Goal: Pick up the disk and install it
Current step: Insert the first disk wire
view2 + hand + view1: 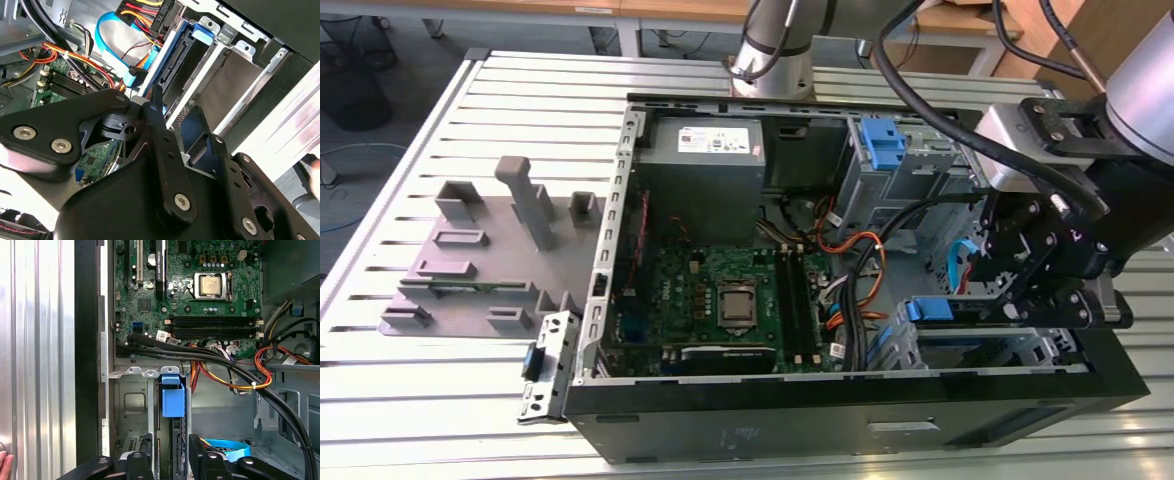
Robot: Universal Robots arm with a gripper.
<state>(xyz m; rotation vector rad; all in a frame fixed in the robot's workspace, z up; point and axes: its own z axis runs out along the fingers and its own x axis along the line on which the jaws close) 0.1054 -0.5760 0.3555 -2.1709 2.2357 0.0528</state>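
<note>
The disk point(173, 440) stands on edge in the drive bay at the front corner of the open computer case point(854, 415). Its blue rail tab point(173, 401) sits level with the bay's metal frame. In the exterior view that blue tab point(927, 310) shows at the case's right. My gripper point(170, 460) reaches down over the bay, one black finger point(141, 462) on each flat side of the disk, standing open. In the second wrist view the disk's blue rail point(167, 65) runs along the bay ahead of a finger point(156, 112).
The motherboard point(720, 300) and a grey power-supply box point(700, 150) fill the case's left. Black and orange cables point(225, 365) cross close above the bay. A blue latch point(883, 140) stands at the back. A grey fixture point(480, 250) lies on the slatted table. A hand point(4, 462) shows at the table's edge.
</note>
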